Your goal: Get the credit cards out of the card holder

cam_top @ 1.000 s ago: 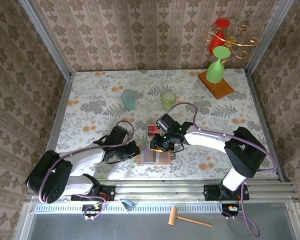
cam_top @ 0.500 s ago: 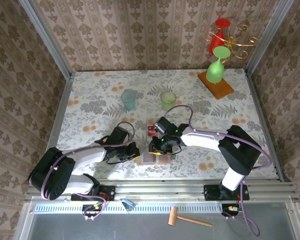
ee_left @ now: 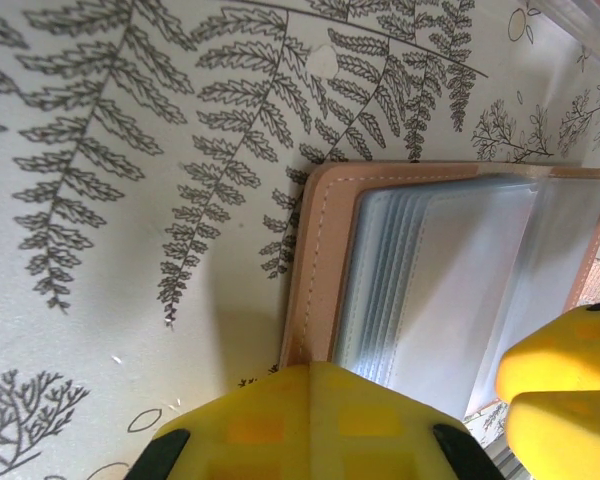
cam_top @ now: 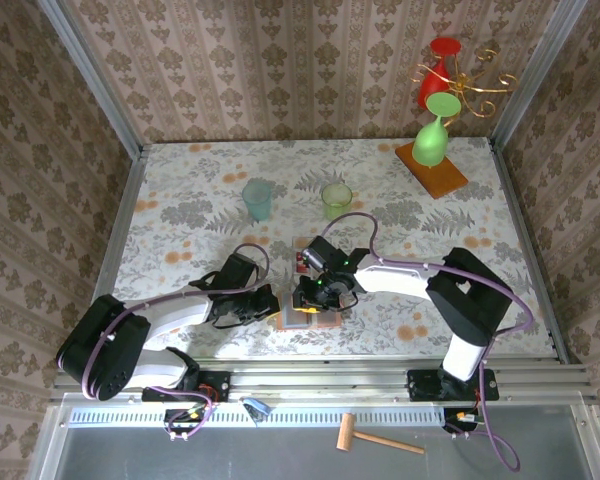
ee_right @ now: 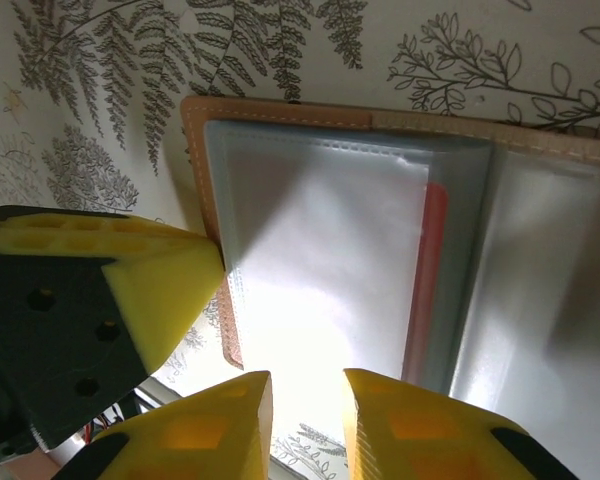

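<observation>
Left jaws: the left gripper [cam_top: 269, 303] is closed, and its yellow tip [ee_right: 195, 272] presses on the left border of the card holder [ee_right: 380, 250].
Right jaws: the right gripper [ee_right: 305, 388] has a narrow gap between its two yellow fingers [ee_right: 230, 420]. It sits over the near edge of the clear left pocket. Glare hides whether anything thin lies in the gap.
Table: the fern-and-flower patterned top [cam_top: 180, 200] is walled in by patterned paper on three sides.
Left arm: the left arm [cam_top: 170, 315] reaches from the near-left corner toward the middle of the near edge.
Right arm: the right arm [cam_top: 420, 278] bends in from the near right, with its wrist above the holder.
Stand: an orange board [cam_top: 442, 172] is at the far right, with a green glass [cam_top: 432, 140] and a red glass [cam_top: 436, 72] above it.
Cups: a teal cup [cam_top: 257, 199] and a pale green cup [cam_top: 336, 200] stand apart, beyond the grippers.
Mallet: a wooden mallet [cam_top: 378, 438] lies on the grey shelf in front of the arm bases.
Card holder: it lies open and flat between the two grippers, near the front edge, with a tan border and grey-blue clear sleeves.
Credit card: a red card [ee_right: 432, 270] stands on edge inside a sleeve beside the centre fold, to the right of the right fingers and not touching them.
</observation>
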Controlling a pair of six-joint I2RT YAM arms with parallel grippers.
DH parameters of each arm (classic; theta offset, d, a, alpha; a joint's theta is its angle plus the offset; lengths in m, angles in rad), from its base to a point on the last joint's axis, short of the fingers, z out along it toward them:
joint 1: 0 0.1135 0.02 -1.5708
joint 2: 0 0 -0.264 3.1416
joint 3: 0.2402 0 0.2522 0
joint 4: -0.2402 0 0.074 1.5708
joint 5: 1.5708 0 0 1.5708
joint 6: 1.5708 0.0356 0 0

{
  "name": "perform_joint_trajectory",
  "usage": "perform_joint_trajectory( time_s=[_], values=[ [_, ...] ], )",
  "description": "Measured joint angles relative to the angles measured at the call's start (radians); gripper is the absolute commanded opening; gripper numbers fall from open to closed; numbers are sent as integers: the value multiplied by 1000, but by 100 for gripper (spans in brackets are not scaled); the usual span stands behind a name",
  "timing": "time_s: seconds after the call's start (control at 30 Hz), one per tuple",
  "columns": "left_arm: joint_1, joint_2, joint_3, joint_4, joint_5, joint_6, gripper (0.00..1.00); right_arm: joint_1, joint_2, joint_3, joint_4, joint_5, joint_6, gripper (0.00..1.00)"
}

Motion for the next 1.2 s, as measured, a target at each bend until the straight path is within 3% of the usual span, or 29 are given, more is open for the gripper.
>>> perform_joint_trajectory(
  time_s=[0.33,1.2],
  values=[
    [0,0,0,-3,-3,3,5,0,29,4,-1,1,-4,30],
    [1,0,0,-10,-2,19,5,0,8,-14,-1,27,-8,29]
  ],
)
